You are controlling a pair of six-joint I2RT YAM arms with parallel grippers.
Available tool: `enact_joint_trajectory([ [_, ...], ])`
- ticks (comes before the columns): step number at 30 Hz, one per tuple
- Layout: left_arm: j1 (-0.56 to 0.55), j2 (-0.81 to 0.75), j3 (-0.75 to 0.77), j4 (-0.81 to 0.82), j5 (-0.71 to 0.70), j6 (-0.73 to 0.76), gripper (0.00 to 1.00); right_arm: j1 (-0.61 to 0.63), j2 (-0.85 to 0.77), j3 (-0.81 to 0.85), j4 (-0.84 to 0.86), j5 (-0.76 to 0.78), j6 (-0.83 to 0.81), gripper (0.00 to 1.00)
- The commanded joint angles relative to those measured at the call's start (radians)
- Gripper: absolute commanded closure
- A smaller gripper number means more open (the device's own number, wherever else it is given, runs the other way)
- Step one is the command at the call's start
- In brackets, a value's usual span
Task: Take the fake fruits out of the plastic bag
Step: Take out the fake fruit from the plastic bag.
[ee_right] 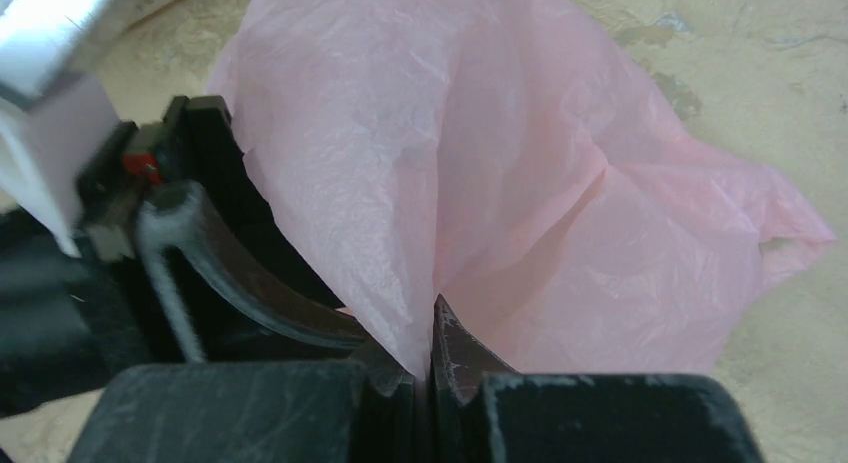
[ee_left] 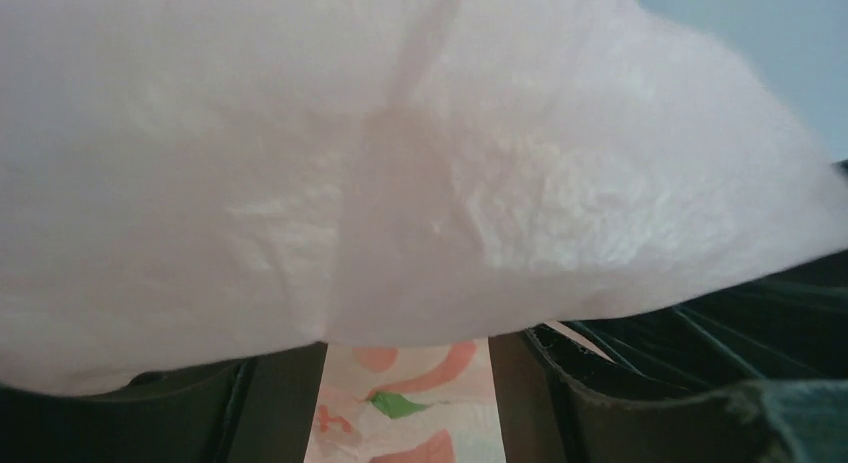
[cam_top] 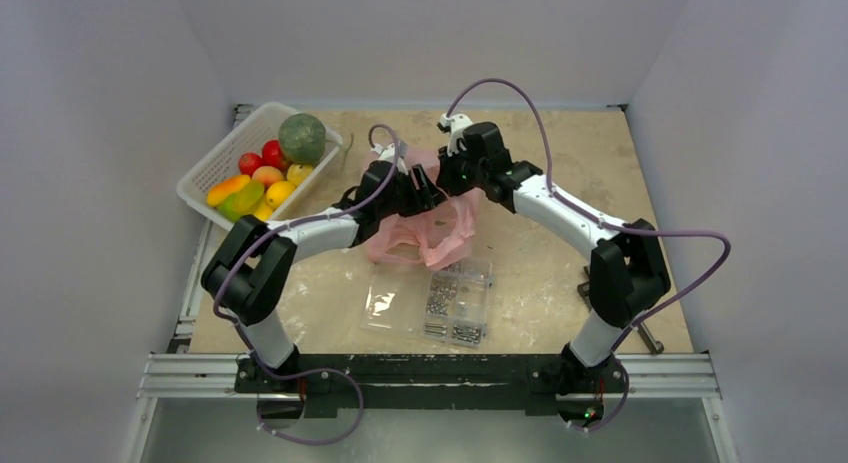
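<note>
The pink plastic bag [cam_top: 430, 238] lies crumpled mid-table, and both grippers meet at its top. My right gripper [ee_right: 428, 358] is shut on a fold of the bag's film [ee_right: 520, 183]. My left gripper [ee_left: 405, 383] has its fingers [ee_left: 280, 408] apart, pink film draped over the tips and the bag's printed side showing in the gap. From above, the left gripper [cam_top: 428, 190] and the right gripper [cam_top: 447, 173] nearly touch. The fake fruits sit in the white basket [cam_top: 215, 168]: a grey-green melon [cam_top: 302, 138] with small red, yellow and orange ones [cam_top: 262, 178]. No fruit shows inside the bag.
A flat clear case of metal screws [cam_top: 458, 298] and its open clear lid [cam_top: 385, 303] lie just in front of the bag. A dark metal tool [cam_top: 590, 283] rests by the right arm. Walls close in the table on three sides.
</note>
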Motion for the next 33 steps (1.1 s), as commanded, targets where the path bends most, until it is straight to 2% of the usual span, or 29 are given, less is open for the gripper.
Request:
enact_joint_trajectory([
  [1,-0.074,0.006,0.076,-0.097,-0.235,0.130,0.42,0.002,-0.031,0.073,-0.021,-0.067,0.101,1.00],
  [3,-0.132,-0.023,0.051,-0.031,-0.304,0.195,0.41,0.003,-0.030,0.079,-0.020,-0.090,0.106,1.00],
  [5,-0.153,-0.021,0.025,0.025,-0.339,0.197,0.41,0.002,-0.033,0.077,-0.018,-0.094,0.117,1.00],
  [8,-0.153,0.033,0.071,-0.006,-0.367,0.204,0.47,0.002,-0.041,0.076,-0.021,-0.098,0.124,1.00],
  [12,-0.182,0.067,0.089,0.017,-0.560,0.290,0.46,0.002,-0.040,0.077,-0.023,-0.118,0.129,1.00],
  [16,-0.178,0.054,0.146,-0.095,-0.755,0.381,0.42,0.000,-0.057,0.073,-0.036,-0.109,0.116,1.00],
  [19,-0.162,0.039,0.170,-0.145,-0.818,0.452,0.40,0.001,-0.077,0.058,-0.029,-0.103,0.103,1.00],
  [24,-0.151,0.008,0.156,-0.120,-0.843,0.523,0.35,-0.002,-0.075,0.042,-0.028,-0.122,0.088,1.00],
  [27,-0.113,0.036,0.201,-0.190,-0.809,0.493,0.35,-0.001,-0.085,0.028,-0.013,-0.141,0.087,1.00],
  [31,-0.089,0.078,0.233,-0.170,-0.723,0.506,0.34,-0.002,-0.094,0.020,-0.003,-0.165,0.088,1.00],
  [33,-0.086,0.113,0.283,-0.213,-0.713,0.504,0.32,-0.001,-0.092,0.019,-0.002,-0.173,0.088,1.00],
])
